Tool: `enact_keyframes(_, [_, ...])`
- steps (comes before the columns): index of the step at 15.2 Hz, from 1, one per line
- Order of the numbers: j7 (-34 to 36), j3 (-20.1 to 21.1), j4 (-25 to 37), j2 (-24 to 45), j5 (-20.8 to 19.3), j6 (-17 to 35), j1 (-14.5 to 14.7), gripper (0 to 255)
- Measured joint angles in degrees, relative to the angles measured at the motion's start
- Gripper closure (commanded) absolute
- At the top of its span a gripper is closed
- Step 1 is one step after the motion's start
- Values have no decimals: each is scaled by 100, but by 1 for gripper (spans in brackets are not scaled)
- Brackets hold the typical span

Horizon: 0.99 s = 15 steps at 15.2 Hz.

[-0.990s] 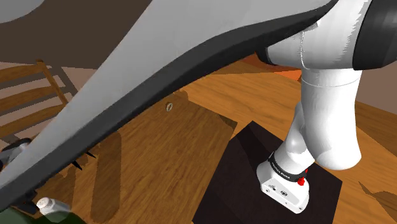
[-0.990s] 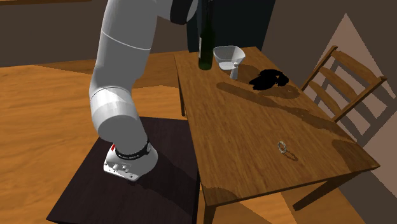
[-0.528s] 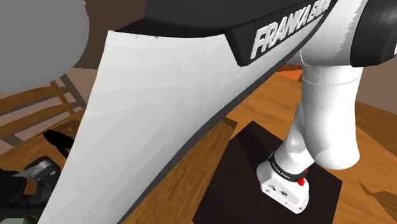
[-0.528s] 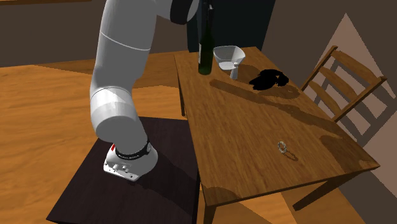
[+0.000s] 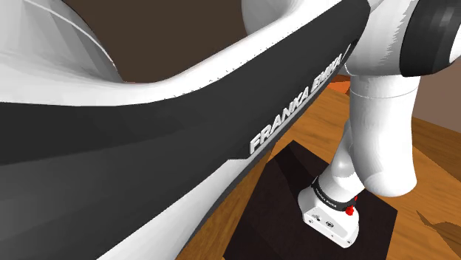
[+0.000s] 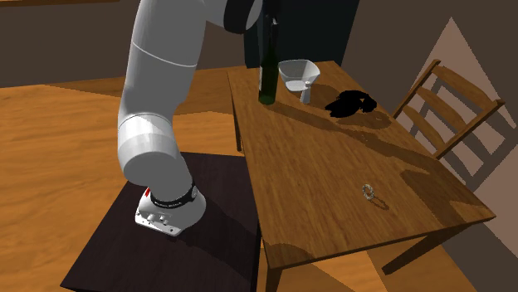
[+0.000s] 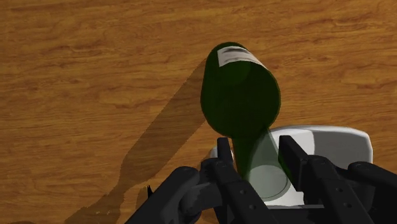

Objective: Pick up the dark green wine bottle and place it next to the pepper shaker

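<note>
Bottle: the dark green glass wine bottle (image 7: 242, 89) stands upright over the brown wooden tabletop (image 6: 349, 174), just beside a white bowl (image 6: 296, 79).
Pincer: we see the black pincer (image 7: 257, 149) clasping the bottle's neck.

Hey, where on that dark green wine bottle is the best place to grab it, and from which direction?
Probably the neck, coming down from above. The wine bottle stands upright and its body looks too wide, while the slim neck fits between the fingers; the gripper clasps it there.
</note>
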Motion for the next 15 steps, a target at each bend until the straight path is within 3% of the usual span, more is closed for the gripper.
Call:
enact_keyframes(6, [16,-5,-94,0,-9,89,-24,255])
enact_keyframes(7, [16,-5,-94,0,-9,90,-24,0])
enact_keyframes(13, [16,-4,-94,-1,-9,91,-25,0])
enact_keyframes(15, [-23,18,122,-30,28,-128,21,0])
